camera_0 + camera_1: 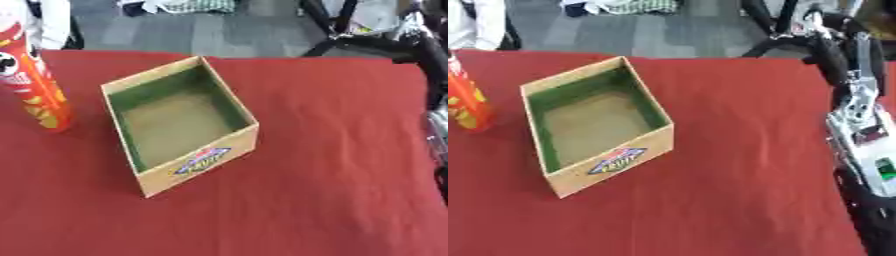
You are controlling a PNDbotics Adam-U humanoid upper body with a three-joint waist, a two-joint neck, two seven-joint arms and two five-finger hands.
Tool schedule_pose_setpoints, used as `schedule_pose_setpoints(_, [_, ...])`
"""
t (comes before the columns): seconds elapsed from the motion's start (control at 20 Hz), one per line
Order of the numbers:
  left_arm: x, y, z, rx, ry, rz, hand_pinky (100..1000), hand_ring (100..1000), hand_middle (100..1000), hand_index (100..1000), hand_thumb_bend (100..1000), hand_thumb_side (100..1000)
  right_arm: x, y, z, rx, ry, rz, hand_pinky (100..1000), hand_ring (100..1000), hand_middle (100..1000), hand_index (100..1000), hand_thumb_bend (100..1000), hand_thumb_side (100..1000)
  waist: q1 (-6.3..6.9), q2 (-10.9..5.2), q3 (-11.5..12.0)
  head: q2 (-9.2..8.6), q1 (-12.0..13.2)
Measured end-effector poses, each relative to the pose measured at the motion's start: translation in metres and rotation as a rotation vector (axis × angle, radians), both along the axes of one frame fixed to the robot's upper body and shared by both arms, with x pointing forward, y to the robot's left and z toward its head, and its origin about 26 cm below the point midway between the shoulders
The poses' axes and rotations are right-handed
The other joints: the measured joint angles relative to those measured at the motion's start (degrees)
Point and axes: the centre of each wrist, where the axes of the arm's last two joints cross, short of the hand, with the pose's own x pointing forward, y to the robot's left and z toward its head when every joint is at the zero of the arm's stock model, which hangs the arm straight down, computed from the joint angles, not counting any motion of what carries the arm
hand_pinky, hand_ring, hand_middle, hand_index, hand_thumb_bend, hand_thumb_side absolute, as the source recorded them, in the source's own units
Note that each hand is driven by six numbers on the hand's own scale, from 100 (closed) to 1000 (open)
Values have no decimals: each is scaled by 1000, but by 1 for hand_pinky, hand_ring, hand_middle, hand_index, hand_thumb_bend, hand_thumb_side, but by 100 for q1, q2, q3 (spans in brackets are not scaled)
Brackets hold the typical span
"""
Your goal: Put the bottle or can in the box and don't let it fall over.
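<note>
The right arm (859, 130) runs along the right edge; its hand is fully open. One open cardboard box (179, 125) sits mid-table on the red cloth (332, 150). One red crisp can (31, 80) stands upright left of the box, apart from it.

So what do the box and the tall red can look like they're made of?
The box looks like plain matte cardboard: tan walls with thin raw edges, a green-tinted inside and a printed label. The red can looks like a glossy printed tube, probably paperboard, though that cannot be told for sure.
</note>
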Motion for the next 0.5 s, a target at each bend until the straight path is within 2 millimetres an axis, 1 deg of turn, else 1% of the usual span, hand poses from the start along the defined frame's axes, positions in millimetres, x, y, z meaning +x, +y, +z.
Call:
schedule_pose_setpoints(0.1, [0,1,2,21,4,8,825,761,751,715,971,333,0,0,0,0,0,0,553,747,773,721,175,560,1,-24,0,3,0])
schedule_pose_setpoints(0.25, [0,5,12,104,15,50,835,783,766,730,965,346,0,0,0,0,1,0,553,747,773,722,175,559,5,-53,17,8,1])
schedule_pose_setpoints(0.3, [0,7,17,141,19,68,839,789,767,729,965,346,0,0,0,0,2,0,553,747,773,722,228,557,9,-64,22,12,5])
schedule_pose_setpoints(0.35, [0,9,23,187,21,89,842,794,773,737,961,351,0,0,-1,-1,3,0,553,747,773,722,175,558,16,-81,26,22,18])
schedule_pose_setpoints(0.5, [1,14,43,318,41,144,853,806,781,750,952,361,0,-1,-2,-2,8,0,554,747,773,722,175,557,23,-139,46,44,110])
